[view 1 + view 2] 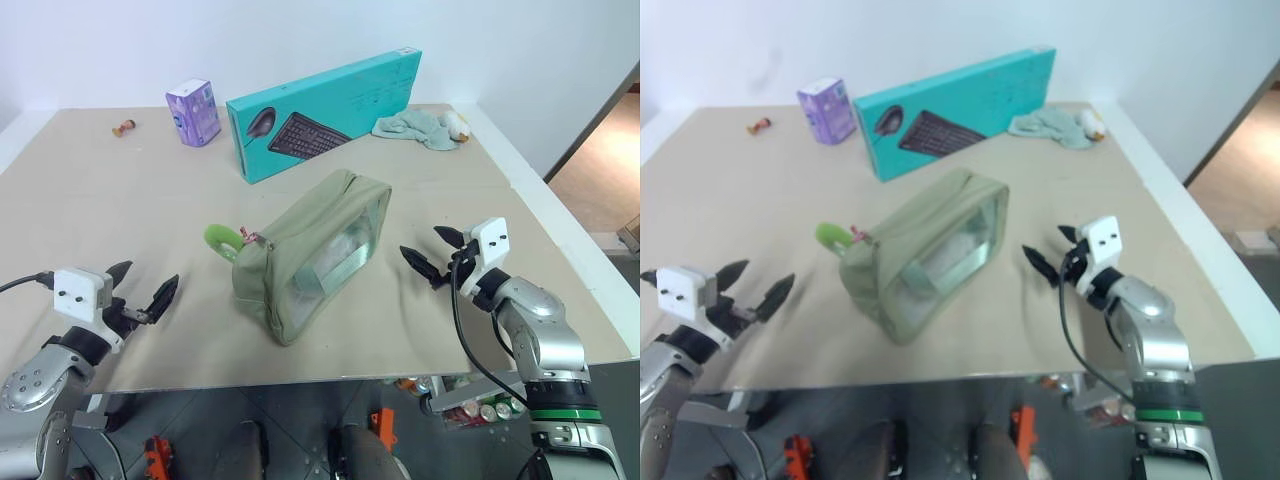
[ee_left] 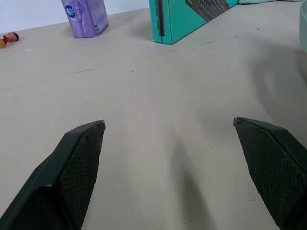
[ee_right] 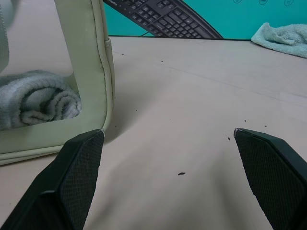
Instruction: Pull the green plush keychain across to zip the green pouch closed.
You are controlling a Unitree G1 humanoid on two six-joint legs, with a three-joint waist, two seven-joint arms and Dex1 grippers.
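Two spread grippers, left (image 1: 145, 285) and right (image 1: 433, 252), flanking green pouch (image 1: 310, 252).

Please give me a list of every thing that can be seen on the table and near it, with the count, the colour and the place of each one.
green pouch: 1, olive, table centre, rolled grey towel inside
green plush keychain: 1, lime, at the pouch's left end
keyboard box: 1, teal, standing behind the pouch
purple pack: 1, left of the box
cloth: 1, pale teal, far right
small figure: 1, red-brown, far left
cans: several, below the table's right edge
table: 1, beige
left gripper: 1, black, open, near left
right gripper: 1, black, open, right of the pouch
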